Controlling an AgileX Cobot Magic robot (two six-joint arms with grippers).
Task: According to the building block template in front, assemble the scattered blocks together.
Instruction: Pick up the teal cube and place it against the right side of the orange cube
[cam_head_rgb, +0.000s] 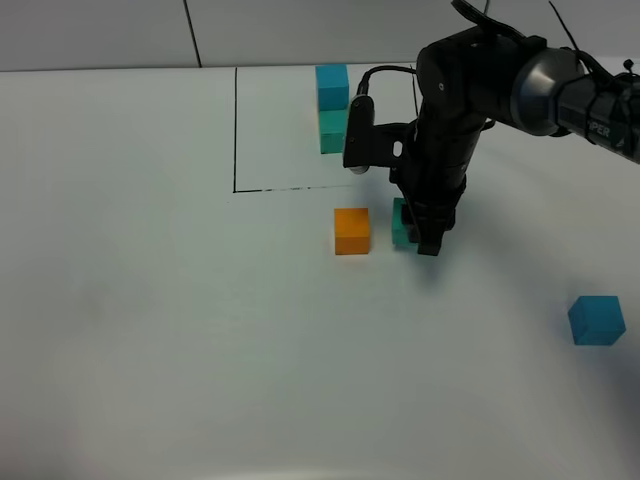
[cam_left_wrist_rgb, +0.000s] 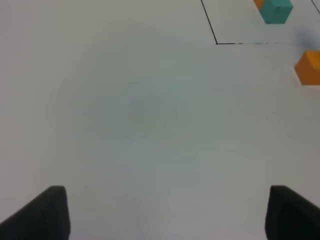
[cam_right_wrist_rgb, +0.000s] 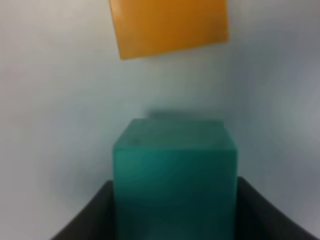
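Observation:
The building block template, a blue cube (cam_head_rgb: 332, 86) joined to a teal-green cube (cam_head_rgb: 333, 130) and an orange cube, sits inside a black outline (cam_head_rgb: 235, 130) at the back. Of the scattered blocks, the orange cube (cam_head_rgb: 351, 230) lies just in front of the outline. A loose teal-green cube (cam_head_rgb: 402, 224) is a small gap to its right, and my right gripper (cam_head_rgb: 425, 236) is shut on it. The right wrist view shows that cube (cam_right_wrist_rgb: 174, 170) between the dark fingers (cam_right_wrist_rgb: 87, 220), with the orange cube (cam_right_wrist_rgb: 170, 25) beyond. A blue cube (cam_head_rgb: 597, 320) lies far right. My left gripper (cam_left_wrist_rgb: 165, 215) is open over bare table.
The table is a plain white surface (cam_head_rgb: 150, 330). In the left wrist view the outline's corner (cam_left_wrist_rgb: 216, 43), the template's teal-green cube (cam_left_wrist_rgb: 276, 11) and the orange cube (cam_left_wrist_rgb: 309, 67) show at the far right. The right arm (cam_head_rgb: 470, 90) reaches over the outline's right side.

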